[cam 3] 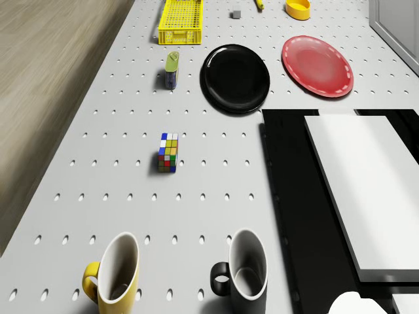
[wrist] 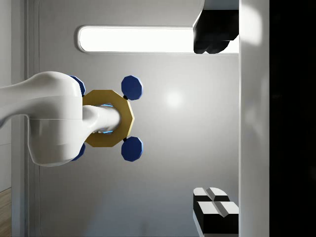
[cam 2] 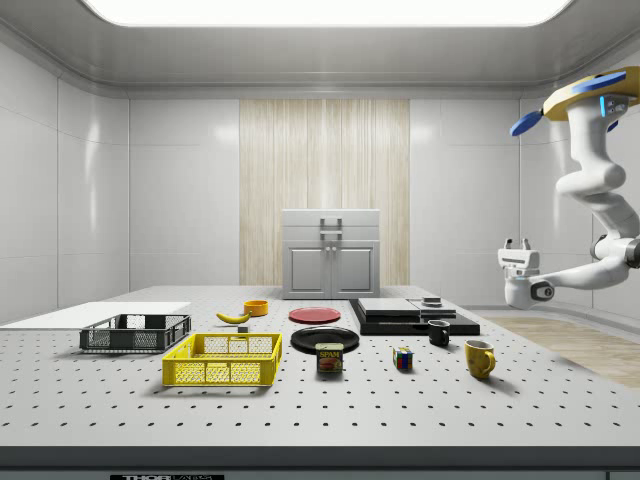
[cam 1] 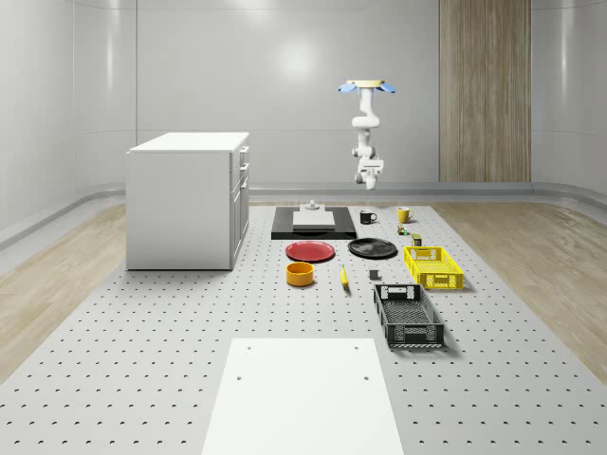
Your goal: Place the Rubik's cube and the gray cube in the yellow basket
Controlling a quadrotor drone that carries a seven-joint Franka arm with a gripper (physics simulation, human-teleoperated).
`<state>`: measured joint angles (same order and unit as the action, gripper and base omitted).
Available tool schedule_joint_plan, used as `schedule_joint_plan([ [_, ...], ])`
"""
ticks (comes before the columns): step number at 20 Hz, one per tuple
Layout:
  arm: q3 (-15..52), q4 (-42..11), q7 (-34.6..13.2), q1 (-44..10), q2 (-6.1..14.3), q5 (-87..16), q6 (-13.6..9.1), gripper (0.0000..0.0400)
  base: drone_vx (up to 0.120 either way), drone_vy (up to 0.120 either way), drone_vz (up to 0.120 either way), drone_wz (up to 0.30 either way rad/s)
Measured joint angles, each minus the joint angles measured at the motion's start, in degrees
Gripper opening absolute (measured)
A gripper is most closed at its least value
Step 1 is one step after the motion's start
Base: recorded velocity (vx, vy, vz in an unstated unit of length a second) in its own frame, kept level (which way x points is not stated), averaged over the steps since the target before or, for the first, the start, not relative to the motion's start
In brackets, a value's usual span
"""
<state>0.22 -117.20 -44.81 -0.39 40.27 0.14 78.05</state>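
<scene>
The Rubik's cube (cam 3: 168, 152) stands on the perforated table between the two mugs and the can; it also shows in the side view (cam 2: 403, 359). The small gray cube (cam 3: 236, 14) (cam 1: 374, 276) rests beside the banana, near the yellow basket (cam 1: 433, 267) (cam 2: 224, 360) (cam 3: 181, 21), which has nothing in it. The drone (cam 1: 370, 87) (cam 2: 600, 100) hovers high over the table's far end. Its arm hangs folded, and the gripper (cam 2: 517, 242) (cam 1: 368, 180) (wrist: 217, 123) points upward in the air, open, holding nothing, far from both cubes.
A yellow mug (cam 3: 114, 275), black mug (cam 3: 245, 268), can (cam 3: 171, 70), black plate (cam 3: 236, 77) and red plate (cam 3: 317, 65) surround the Rubik's cube. A black slab with a white block (cam 1: 313, 223), a white cabinet (cam 1: 190, 199), an orange bowl (cam 1: 300, 274) and a black basket (cam 1: 408, 316) also stand on the table.
</scene>
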Motion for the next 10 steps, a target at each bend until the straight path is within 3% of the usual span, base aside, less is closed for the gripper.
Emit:
schedule_joint_plan([
  [10, 0.06, 0.11, 0.03, -0.07, 0.13, 0.00, 0.20, 0.0400, 0.120, 0.120, 0.000, 0.000],
])
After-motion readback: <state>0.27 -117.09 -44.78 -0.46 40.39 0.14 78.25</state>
